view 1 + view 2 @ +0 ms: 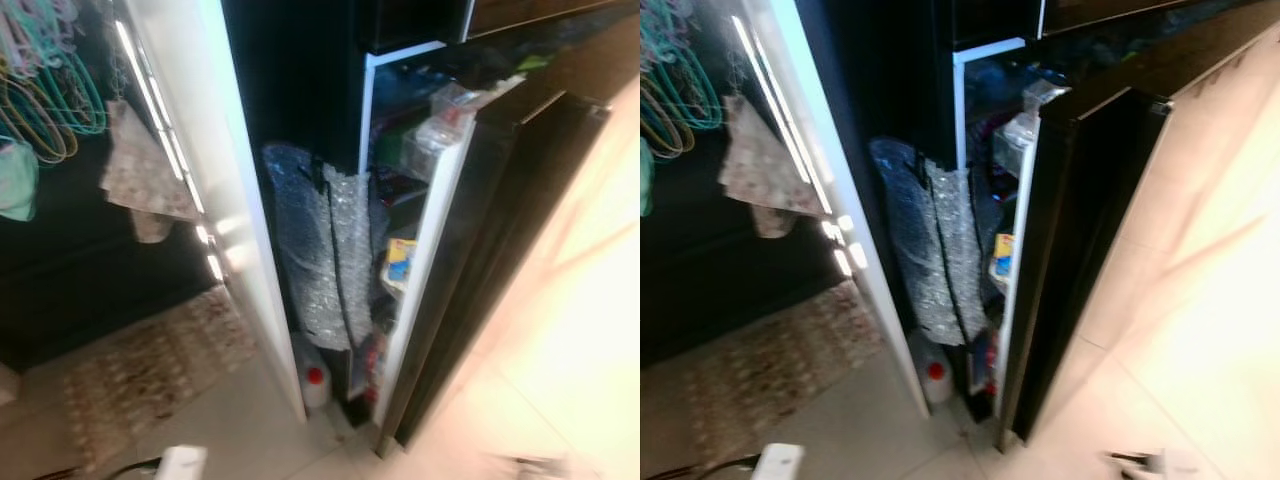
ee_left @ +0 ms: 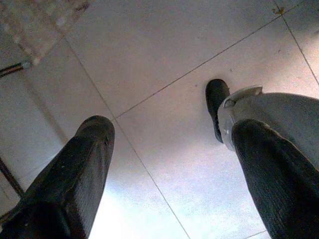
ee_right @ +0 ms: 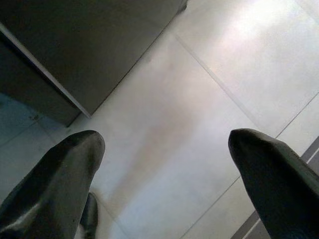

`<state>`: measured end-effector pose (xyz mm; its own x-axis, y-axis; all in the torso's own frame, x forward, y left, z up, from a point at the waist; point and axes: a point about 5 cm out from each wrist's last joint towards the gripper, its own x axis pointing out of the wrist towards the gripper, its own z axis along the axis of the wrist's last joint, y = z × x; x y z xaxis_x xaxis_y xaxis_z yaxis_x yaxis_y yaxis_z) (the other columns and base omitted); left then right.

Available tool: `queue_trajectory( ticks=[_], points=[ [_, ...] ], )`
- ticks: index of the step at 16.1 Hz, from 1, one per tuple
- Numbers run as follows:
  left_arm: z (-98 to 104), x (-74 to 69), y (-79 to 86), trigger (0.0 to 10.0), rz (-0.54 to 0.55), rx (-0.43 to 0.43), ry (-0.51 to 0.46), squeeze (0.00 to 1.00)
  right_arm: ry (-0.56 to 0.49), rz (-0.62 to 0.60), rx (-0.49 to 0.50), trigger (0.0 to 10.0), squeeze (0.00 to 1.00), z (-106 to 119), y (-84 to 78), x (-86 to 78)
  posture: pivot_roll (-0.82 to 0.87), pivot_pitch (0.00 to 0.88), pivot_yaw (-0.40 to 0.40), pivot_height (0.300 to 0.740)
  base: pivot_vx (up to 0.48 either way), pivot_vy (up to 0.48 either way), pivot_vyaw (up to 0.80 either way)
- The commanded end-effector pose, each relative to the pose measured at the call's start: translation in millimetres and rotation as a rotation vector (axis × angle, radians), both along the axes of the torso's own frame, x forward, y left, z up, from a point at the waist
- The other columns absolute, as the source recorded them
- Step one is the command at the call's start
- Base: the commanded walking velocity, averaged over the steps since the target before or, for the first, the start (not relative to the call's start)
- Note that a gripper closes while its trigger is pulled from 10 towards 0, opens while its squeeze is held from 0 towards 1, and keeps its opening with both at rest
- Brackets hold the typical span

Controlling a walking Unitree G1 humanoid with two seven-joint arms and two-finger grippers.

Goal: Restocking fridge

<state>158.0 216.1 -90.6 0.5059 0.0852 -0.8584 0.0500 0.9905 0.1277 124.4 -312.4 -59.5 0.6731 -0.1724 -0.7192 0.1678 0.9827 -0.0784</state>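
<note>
Ahead and slightly right of centre, the fridge (image 1: 415, 170) stands with its dark door (image 1: 500, 250) swung partly open toward the near right, edge-on to the head camera. Through the gap, blurred door shelves hold packets, among them something yellow and blue (image 1: 400, 258). Just left of the fridge, a roll of bubble wrap (image 1: 315, 250) leans in the dark gap beside a white wall panel (image 1: 235, 200), with a white jug with a red cap (image 1: 314, 380) on the floor at its foot. Far left, hangers (image 1: 40, 90) and a cloth (image 1: 140, 175) hang above a patterned rug (image 1: 150, 365).

Both arms hang low over the tiled floor (image 2: 164, 64). The left tool (image 2: 164, 164) has its fingers spread wide and holds nothing; the right tool (image 3: 164, 164) is likewise wide apart and empty. No item to be stocked can be made out in either tool or nearby.

The step in hand looks like approaching the fridge. Done well, that likely means squaring up to the opening rather than the door's edge, staying clear of the jug and the leaning roll, and letting the view settle, since it is blurred. The door probably needs swinging wider before any shelf can be reached cleanly.
</note>
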Motion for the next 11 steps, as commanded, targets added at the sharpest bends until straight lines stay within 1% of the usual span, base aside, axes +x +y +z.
queue_trajectory(
  ticks=[1, 2, 3, 4, 5, 7, 9, 10, 11],
  points=[
    [-1.9, -1.1, -7.7, 10.0, -0.020, -0.013, 0.007, 0.00, -0.003, 0.088, 0.088, 10.0, 0.00, -4.9, 15.8, 0.8, -0.06, 0.000, 0.064, 0.740, 0.000, 0.000, 0.00],
    [-1.8, -1.0, -7.6, 10.0, -0.023, -0.013, 0.007, 0.00, -0.018, 0.143, 0.113, 10.0, 0.00, 2.4, 6.7, 2.3, -0.06, 0.000, 0.066, 0.740, 0.000, 0.000, 0.00],
    [-1.7, -0.7, -7.5, 10.0, -0.024, -0.013, 0.007, 0.00, -0.041, 0.166, 0.114, 10.0, 0.00, 7.2, 2.8, 5.5, -0.07, 0.000, 0.069, 0.740, 0.000, 0.000, 0.00],
    [-1.5, -0.3, -7.2, 10.0, -0.026, -0.013, 0.007, 0.00, -0.077, 0.178, 0.125, 10.0, 0.00, 13.1, -0.9, 11.0, -0.07, 0.000, 0.071, 0.740, 0.000, 0.000, 0.00],
    [-1.4, -0.1, -7.1, 10.0, -0.028, -0.013, 0.007, 0.00, -0.140, 0.248, 0.169, 10.0, 0.00, 22.3, 1.0, 22.7, -0.08, 0.000, 0.070, 0.740, 0.000, 0.000, 0.00],
    [-1.0, 0.7, -6.9, 10.0, -0.024, -0.014, 0.005, 0.00, -0.193, 0.374, 0.209, 10.0, 0.00, 32.0, 9.3, 35.1, -0.07, 0.000, 0.068, 0.740, 0.000, 0.000, 0.00],
    [-0.9, 1.1, -6.9, 10.0, -0.021, -0.015, 0.004, 0.00, -0.246, 0.451, 0.290, 10.0, 0.00, 39.2, 18.7, 42.8, -0.07, 0.000, 0.071, 0.740, 0.000, 0.000, 0.00],
    [-0.8, 1.4, -7.1, 10.0, -0.020, -0.015, 0.004, 0.00, -0.260, 0.528, 0.359, 10.0, 0.00, 43.5, 28.5, 45.9, -0.07, 0.000, 0.071, 0.740, 0.000, 0.000, 0.00],
    [-0.7, 1.7, -6.8, 10.0, -0.018, -0.014, 0.003, 0.00, -0.271, 0.603, 0.398, 10.0, 0.00, 49.1, 37.7, 48.8, -0.07, 0.000, 0.071, 0.740, 0.000, 0.000, 0.00]
  ],
)
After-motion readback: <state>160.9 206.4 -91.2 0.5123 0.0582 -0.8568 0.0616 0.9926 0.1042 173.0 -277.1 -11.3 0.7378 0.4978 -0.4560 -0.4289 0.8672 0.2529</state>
